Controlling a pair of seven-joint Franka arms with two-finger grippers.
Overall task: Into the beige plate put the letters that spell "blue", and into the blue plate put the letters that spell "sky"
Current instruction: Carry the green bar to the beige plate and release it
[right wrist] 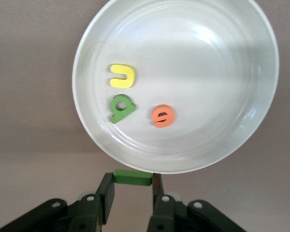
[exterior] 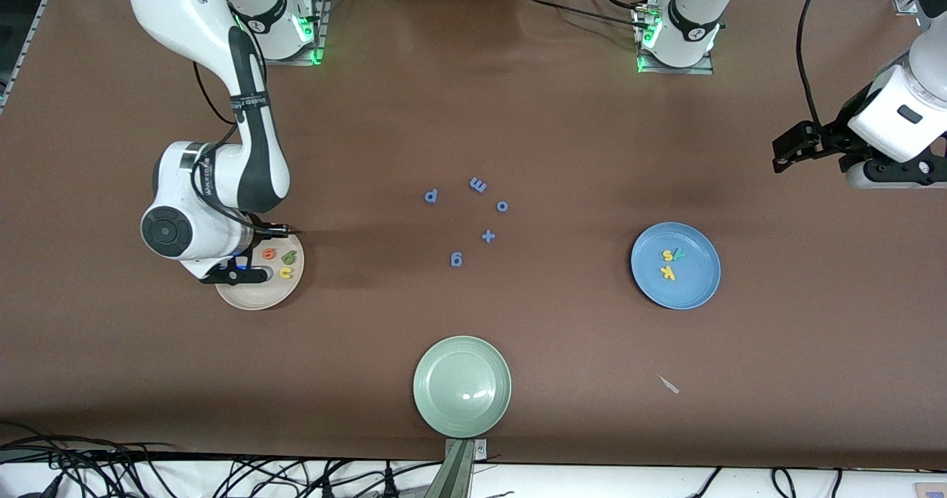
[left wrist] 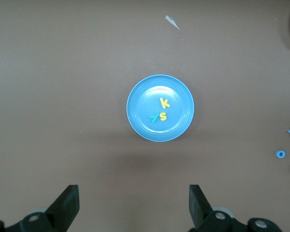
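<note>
Pale green plate (exterior: 462, 385) is sitting nearest. Right gripper (right wrist: 133, 186) is clamping the green "l" (right wrist: 132, 177), seemingly just over the beige plate (right wrist: 241, 121) rim. Left gripper (left wrist: 131, 205) is waiting, fingers apart.

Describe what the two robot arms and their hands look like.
Both arms are glossy white with dark grey joint bands and black cables alongside; green lights glow at their bases. The right hand and the left hand have black fingers on white bodies.
</note>
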